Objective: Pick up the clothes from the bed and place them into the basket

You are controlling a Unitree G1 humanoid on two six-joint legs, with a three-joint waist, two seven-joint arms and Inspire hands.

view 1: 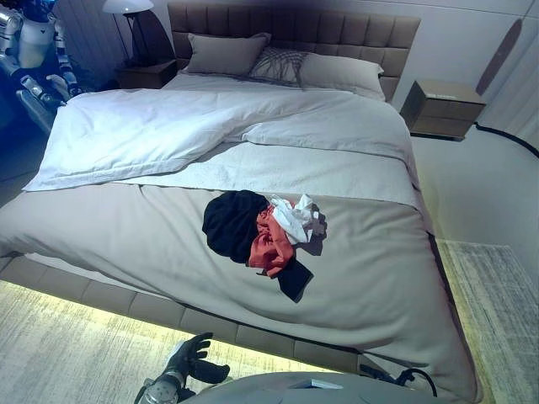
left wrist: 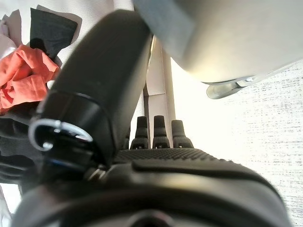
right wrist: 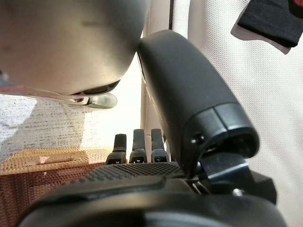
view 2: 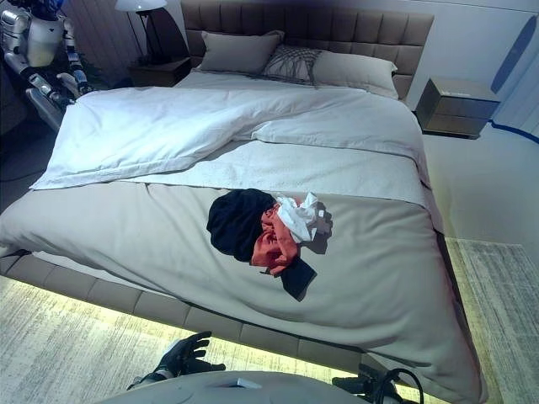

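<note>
Clothes lie heaped on the bed, left hand low, fingers spread.

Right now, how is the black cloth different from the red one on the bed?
The black cloth is bigger and lies in a rounded heap; the red cloth is smaller and scrunched into folds. The black cloth sits on the pile's left; the red cloth is in the middle. Both lie on the bed, untouched.

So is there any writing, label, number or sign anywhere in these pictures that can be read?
None can be read.
Clothes on the bed: no print shows.
Nightstand, pillows, lamp: plain, no labels.
Wicker basket: no tag visible.
Left hand and right hand, both open and empty: no readable markings.
</note>
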